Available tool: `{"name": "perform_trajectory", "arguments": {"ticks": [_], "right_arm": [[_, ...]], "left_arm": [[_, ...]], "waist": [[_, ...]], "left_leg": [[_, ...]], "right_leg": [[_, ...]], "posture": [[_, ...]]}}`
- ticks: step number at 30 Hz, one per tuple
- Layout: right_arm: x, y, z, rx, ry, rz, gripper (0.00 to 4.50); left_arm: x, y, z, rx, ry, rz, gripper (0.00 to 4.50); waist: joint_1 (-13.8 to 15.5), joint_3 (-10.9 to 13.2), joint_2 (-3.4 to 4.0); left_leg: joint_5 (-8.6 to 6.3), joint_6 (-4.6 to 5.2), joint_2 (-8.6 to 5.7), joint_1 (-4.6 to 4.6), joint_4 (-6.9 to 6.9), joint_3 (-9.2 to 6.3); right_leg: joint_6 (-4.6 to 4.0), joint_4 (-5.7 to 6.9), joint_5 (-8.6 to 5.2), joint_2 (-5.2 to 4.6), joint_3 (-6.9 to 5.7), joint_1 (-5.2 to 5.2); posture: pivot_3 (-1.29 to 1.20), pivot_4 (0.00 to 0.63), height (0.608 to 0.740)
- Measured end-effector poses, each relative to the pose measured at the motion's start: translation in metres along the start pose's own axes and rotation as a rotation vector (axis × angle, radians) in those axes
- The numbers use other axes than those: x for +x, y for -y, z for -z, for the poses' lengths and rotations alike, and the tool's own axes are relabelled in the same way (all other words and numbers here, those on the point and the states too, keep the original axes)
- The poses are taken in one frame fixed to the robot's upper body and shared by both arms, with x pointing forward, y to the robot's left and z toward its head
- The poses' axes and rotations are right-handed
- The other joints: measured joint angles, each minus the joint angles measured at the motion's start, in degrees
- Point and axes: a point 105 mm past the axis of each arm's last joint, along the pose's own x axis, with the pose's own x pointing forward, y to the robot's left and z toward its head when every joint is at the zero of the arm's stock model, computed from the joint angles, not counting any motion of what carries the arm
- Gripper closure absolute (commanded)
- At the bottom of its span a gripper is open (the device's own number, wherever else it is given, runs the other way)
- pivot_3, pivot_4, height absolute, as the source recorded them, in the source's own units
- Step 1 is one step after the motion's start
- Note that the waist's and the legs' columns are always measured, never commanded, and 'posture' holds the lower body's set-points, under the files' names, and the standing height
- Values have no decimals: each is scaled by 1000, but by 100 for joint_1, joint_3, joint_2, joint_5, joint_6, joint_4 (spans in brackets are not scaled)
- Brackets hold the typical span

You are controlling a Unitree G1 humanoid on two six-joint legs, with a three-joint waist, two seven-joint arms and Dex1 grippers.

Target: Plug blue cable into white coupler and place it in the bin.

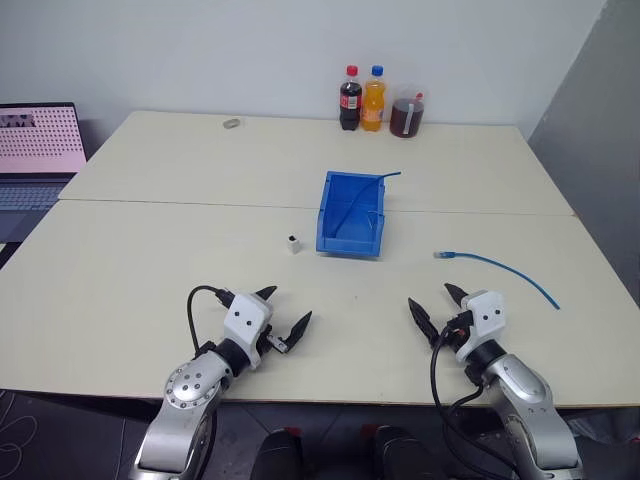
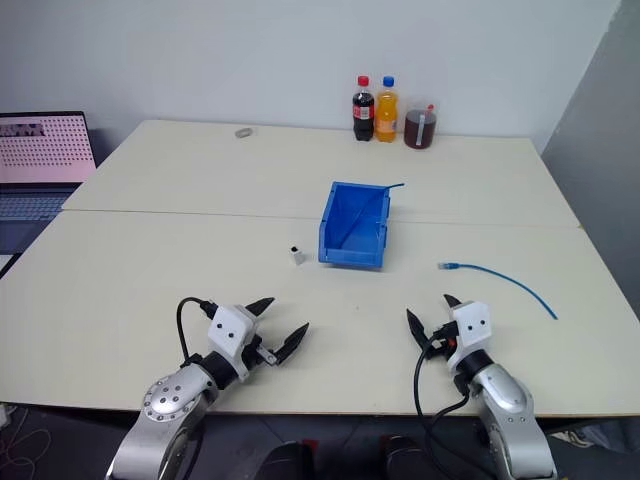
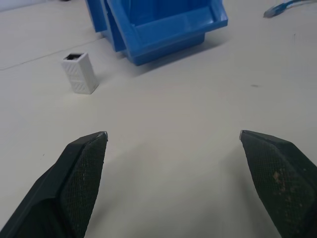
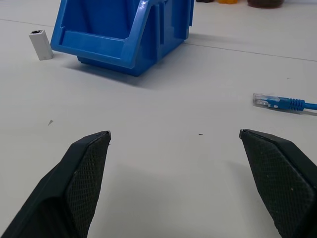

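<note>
The left gripper has its fingers spread wide and holds nothing, hovering over the near part of the table. The right gripper is likewise spread wide and empty, level with the left one and well apart from it. Beyond the left gripper, the coupler stands upright on the table with its socket up, just beside the bin's left front corner. The bin sits mid-table, a thin blue wire leaning inside it and poking over its far rim. The cable lies right of the bin, its plug pointing toward the bin, beyond the right gripper. Bottles stand at the far edge.
</note>
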Motion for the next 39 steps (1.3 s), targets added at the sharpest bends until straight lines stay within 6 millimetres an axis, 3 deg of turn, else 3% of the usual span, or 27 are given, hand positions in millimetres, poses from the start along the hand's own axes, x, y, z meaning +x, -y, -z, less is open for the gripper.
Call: {"name": "perform_trajectory", "arguments": {"ticks": [5, 12, 16, 20, 25, 31, 34, 39], "right_arm": [[-9, 20, -5, -20, -2, 49, 66], [-21, 64, -30, -105, -41, 33, 66], [-10, 100, -43, -188, -144, -43, 66], [7, 128, -41, -238, -279, -135, 66], [34, 146, -33, -262, -432, -241, 66], [52, 167, -37, -287, -528, -224, 66], [50, 169, -27, -278, -596, -243, 594], [47, 167, -25, -275, -627, -292, 1903]], "left_arm": [[9, 11, -19, 81, 26, 194, 0], [35, 26, -50, 118, 64, 348, 0], [49, 36, -62, 100, 77, 398, 0], [55, 43, -62, 96, 57, 419, 0], [60, 44, -64, 99, 32, 429, 0], [59, 41, -63, 92, -7, 430, 0], [56, 41, -66, 97, -9, 437, 0], [53, 37, -68, 97, -13, 434, 0]], "waist": [[28, 8, 13], [75, 17, 28], [52, 23, 36], [22, 35, 48], [-14, 48, 60], [-41, 52, 64], [-23, 52, 64], [-16, 52, 64]], "left_leg": [[0, 0, -5, 0, 2, 1], [0, 1, -9, 3, 5, 10], [1, 2, -9, 7, 6, 11], [1, 2, -10, 9, 3, 14], [1, 2, -11, 9, 4, 21], [1, 2, -14, 7, 3, 24], [1, 1, -16, 4, 3, 23], [1, 1, -17, 5, 7, 23]], "right_leg": [[-4, -2, -2, -1, 3, 1], [13, -3, 6, 2, 14, 4], [18, -2, 10, 12, 23, 6], [16, -2, 9, 18, 31, 6], [-7, -3, 23, 17, 39, 5], [-10, -6, 25, 14, 44, 6], [-11, -7, 25, 10, 43, 6], [-10, -5, 25, 8, 42, 8]], "posture": [[0, 150, 740], [0, 150, 740], [0, 150, 740], [0, 150, 740], [0, 150, 740], [0, 150, 740], [0, 150, 740], [0, 150, 740]]}}
